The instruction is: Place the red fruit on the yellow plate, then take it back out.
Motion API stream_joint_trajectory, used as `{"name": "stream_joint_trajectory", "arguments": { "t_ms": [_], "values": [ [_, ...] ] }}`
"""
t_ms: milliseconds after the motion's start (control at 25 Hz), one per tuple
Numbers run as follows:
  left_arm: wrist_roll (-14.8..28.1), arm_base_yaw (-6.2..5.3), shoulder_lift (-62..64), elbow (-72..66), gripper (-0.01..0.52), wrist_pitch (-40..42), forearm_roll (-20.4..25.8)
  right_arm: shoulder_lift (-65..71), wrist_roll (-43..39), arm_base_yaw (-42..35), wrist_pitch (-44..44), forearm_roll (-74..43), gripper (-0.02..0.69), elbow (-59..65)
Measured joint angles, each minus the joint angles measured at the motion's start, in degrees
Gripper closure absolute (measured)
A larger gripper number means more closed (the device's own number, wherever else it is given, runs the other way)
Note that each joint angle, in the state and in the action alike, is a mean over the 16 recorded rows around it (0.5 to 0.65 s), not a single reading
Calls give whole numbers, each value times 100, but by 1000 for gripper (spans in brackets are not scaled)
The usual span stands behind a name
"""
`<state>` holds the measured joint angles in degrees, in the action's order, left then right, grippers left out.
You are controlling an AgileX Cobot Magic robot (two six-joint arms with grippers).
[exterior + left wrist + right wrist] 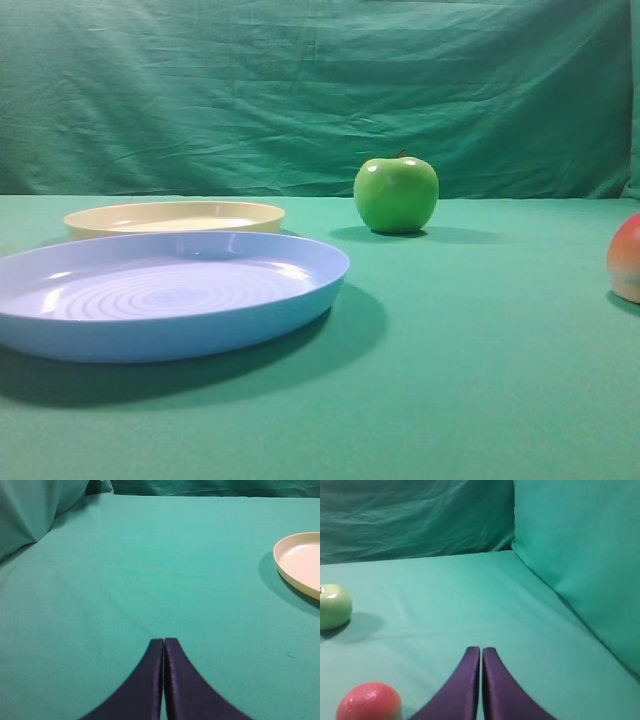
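1. The left gripper [163, 641] fills the bottom of its wrist view, its two dark fingers pressed together at the tips with nothing between them, hanging over bare green cloth.
2. The right gripper [481, 650] is likewise closed and empty, its fingers meeting in a thin seam low in its own wrist view.
3. Just left of the right gripper and close to it, the red fruit [369, 701] sits on the desk [480, 380], not touched by the fingers. In the high view it shows only as a red-to-peach curve cut off by the right edge [626, 256].
4. Farther off on the left of the right wrist view stands the green apple [334, 606], upright on the cloth, well apart from the red fruit. The high view puts it near the back of the desk, about the middle.
5. The yellow plate [300, 565] lies ahead and to the right of the left gripper, partly cut off by the frame edge, and holds nothing.
6. In the high view the yellow plate [175, 215] sits at the back left, just behind the larger blue plate [170, 330], which has concentric rings in its floor.
7. A wrinkled green curtain [300, 90] closes off the back.
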<state>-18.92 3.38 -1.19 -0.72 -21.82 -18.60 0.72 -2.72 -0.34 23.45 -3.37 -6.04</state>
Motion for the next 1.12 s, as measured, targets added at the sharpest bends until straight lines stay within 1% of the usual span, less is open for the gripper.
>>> {"name": "stream_joint_trajectory", "arguments": {
  "t_ms": [160, 360, 1120],
  "values": [
    [0, 0, 0, 0, 514, 0, 0, -126, -26, 0, -231, 2, 665, 446],
    [-1, 0, 0, 0, 514, 0, 0, -132, -49, 0, -323, 6, 665, 713],
    [-1, 0, 0, 0, 514, 0, 0, -132, 219, 0, -125, 6, 665, 757]
  ]
}}
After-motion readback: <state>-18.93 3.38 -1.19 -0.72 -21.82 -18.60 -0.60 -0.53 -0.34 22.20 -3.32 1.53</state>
